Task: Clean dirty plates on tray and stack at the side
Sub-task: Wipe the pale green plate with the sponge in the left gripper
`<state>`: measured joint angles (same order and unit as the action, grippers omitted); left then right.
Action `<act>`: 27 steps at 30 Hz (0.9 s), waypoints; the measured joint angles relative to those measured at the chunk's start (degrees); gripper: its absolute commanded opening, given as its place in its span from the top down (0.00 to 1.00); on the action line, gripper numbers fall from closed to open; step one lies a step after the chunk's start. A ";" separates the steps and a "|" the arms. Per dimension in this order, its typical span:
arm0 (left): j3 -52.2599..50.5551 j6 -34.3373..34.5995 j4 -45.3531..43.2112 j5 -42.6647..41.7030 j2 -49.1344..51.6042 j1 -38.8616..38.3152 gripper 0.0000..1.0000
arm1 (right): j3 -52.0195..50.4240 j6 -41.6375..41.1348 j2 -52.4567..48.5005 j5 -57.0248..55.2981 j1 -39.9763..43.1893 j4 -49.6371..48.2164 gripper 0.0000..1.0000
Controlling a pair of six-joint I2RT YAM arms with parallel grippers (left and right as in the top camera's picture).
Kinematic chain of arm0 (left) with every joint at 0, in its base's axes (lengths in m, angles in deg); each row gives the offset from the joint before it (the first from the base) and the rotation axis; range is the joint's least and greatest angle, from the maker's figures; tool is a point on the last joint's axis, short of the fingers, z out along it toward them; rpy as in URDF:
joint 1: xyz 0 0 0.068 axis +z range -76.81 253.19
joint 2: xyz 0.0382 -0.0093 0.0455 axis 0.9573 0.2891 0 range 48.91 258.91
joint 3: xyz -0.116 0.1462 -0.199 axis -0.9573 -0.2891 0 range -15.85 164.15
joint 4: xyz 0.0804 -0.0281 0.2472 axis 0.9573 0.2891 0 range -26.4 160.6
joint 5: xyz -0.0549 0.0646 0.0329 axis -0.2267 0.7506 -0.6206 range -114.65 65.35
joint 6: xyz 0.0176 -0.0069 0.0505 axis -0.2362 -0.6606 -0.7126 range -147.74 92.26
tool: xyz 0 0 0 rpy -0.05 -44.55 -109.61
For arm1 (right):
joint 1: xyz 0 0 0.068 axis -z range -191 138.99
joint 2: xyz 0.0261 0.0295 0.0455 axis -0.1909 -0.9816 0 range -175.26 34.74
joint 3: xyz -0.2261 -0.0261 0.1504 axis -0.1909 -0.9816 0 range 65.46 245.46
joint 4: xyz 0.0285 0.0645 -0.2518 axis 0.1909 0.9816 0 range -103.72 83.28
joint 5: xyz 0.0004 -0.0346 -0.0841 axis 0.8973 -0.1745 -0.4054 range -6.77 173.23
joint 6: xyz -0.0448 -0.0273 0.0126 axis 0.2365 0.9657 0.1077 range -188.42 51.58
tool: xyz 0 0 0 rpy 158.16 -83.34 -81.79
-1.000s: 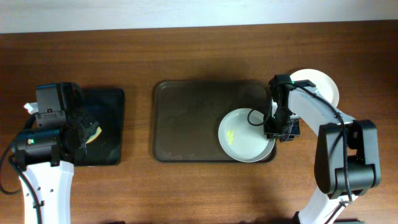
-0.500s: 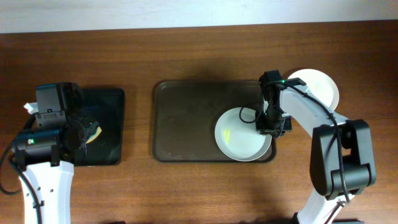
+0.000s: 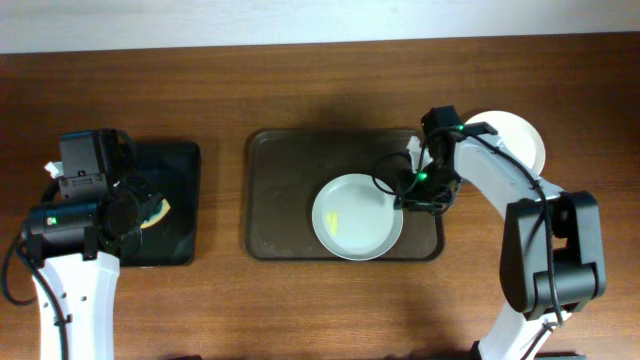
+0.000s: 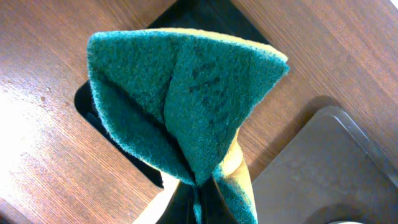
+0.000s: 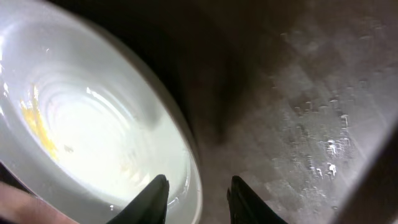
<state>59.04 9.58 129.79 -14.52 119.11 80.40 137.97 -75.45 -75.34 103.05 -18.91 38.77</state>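
Since the earlier overhead frames, the smeared plate [image 3: 357, 217] has been shifted leftward, from the right end of the tray [image 3: 285, 165] toward its middle, and the right claw [image 3: 408, 198] has travelled with it. The plate lies flat inside the tray, and its yellow smear [image 3: 335, 222] has not been cleaned. A second plate [image 3: 520, 140] rests on the tabletop [image 3: 300, 300] just beyond the tray's right edge, partly hidden by the right arm.

Hazards. In the right wrist view the jaws are seen parted. One finger [image 5: 153, 199] is over the plate's inner slope and the other is outside the rim, so the rim is straddled, not clamped. If the claw is lifted in this state, the plate is likely to be left behind or tipped. If the jaws are closed on so shallow a bite, the glossy rim may slip out. The plate may also be slid against the tray wall by scrubbing pressure unless it is braced.

Pose. The right arm is reached inward over the tray's right end, with the wrist angled down toward the plate's right rim. The left claw [image 3: 135, 213] is held above the black tray [image 3: 175, 160], well apart from the plate. It is clenched on a green-faced sponge [image 4: 186, 93], which is folded by the grip. A long reach is judged necessary before cleaning can begin.
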 measured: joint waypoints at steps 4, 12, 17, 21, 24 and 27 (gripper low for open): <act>-0.02 -5.18 -3.30 -6.58 0.00 -0.37 1.00 | -2.97 -2.05 -0.74 -2.43 -1.53 -2.95 0.71; 0.00 -14.93 -8.17 -18.88 9.40 -22.60 1.00 | -3.19 -10.64 -1.66 -2.38 -8.61 -11.72 0.94; -0.02 -15.26 -17.31 -28.55 29.49 -31.54 1.00 | -3.21 -16.41 -2.01 -1.25 -11.28 -13.94 0.95; -0.11 -13.44 -22.38 -30.73 38.69 -34.16 1.00 | -3.21 -17.00 -2.05 -0.85 -11.28 -14.03 0.96; 0.22 -13.20 -23.93 -25.57 43.41 -34.82 1.00 | -3.21 -17.03 -2.05 -0.52 -11.28 -14.05 0.96; 1.81 -12.35 -21.40 -8.81 43.45 -36.83 1.00 | -3.19 -17.40 -2.27 0.48 -11.50 -14.56 0.96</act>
<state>60.85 -2.77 108.39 -23.33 162.56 43.57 134.77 -92.85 -77.61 103.53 -30.40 24.21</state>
